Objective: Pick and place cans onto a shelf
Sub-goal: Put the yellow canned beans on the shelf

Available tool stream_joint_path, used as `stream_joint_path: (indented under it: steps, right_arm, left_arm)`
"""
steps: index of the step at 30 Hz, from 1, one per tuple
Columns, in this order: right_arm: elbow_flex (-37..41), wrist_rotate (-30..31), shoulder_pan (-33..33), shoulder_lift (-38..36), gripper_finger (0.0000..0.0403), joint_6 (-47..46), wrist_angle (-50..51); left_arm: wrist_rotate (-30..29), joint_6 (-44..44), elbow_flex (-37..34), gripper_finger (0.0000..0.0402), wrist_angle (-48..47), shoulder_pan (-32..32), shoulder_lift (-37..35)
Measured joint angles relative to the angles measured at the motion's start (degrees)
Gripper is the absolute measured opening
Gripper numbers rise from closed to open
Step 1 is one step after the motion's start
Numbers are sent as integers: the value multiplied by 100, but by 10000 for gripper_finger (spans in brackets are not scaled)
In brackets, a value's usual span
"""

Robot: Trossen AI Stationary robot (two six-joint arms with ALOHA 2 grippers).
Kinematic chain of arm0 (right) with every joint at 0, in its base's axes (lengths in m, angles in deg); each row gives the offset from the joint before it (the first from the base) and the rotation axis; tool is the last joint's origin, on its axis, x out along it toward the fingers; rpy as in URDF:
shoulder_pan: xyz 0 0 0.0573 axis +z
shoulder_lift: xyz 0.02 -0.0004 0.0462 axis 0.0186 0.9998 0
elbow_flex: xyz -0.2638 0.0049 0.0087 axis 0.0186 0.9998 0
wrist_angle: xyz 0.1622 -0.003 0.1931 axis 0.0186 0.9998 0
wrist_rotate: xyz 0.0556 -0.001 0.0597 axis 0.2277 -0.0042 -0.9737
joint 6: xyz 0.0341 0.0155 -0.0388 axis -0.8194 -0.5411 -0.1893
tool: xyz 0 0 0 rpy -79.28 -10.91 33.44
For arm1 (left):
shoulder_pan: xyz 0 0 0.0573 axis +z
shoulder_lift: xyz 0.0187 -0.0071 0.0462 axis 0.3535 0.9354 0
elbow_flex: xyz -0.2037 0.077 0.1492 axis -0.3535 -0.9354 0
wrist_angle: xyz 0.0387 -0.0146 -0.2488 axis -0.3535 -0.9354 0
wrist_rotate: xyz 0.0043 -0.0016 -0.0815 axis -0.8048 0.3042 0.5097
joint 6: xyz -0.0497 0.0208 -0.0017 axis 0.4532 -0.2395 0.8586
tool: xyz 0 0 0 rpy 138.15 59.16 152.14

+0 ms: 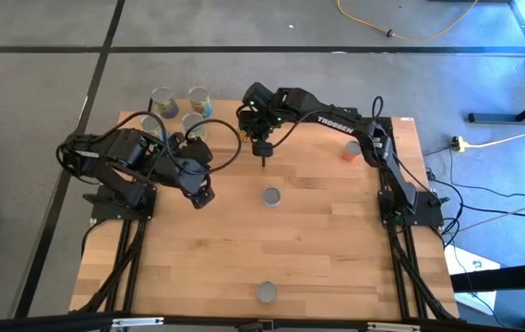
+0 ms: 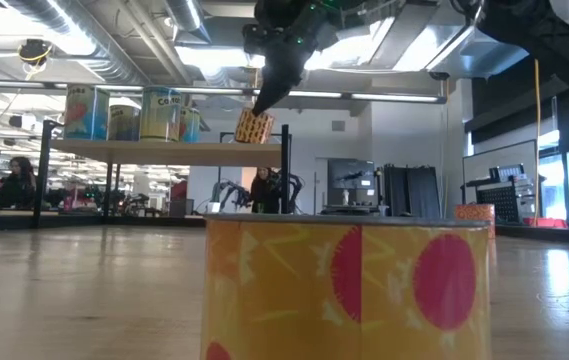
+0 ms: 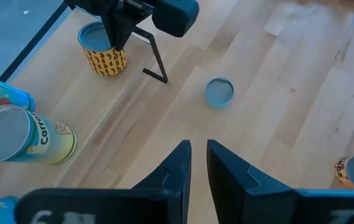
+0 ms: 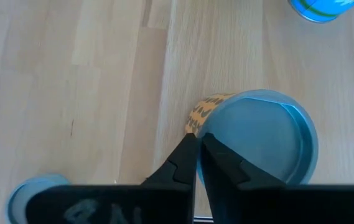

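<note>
on the shelf (image 2: 164, 152), right gripper (image 4: 200, 163) jaws pinch the yellow can's (image 4: 203, 112) rim; left gripper (image 3: 198, 163) narrowly parted, empty.

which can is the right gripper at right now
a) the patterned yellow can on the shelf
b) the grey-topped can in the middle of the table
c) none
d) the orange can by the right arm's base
a: the right gripper sits at the rim of the yellow can, which stands at the shelf end.
</note>
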Motion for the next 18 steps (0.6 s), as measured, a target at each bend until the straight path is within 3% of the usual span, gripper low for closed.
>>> stream_joint_path:
  steps: [12,18]
  right_arm:
    - [0,4,0,0,12,17,0]
    - [0,4,0,0,46,17,-57]
  left_arm:
    - [0,8,0,45,2,0,0]
    - [0,11,0,45,2,0,0]
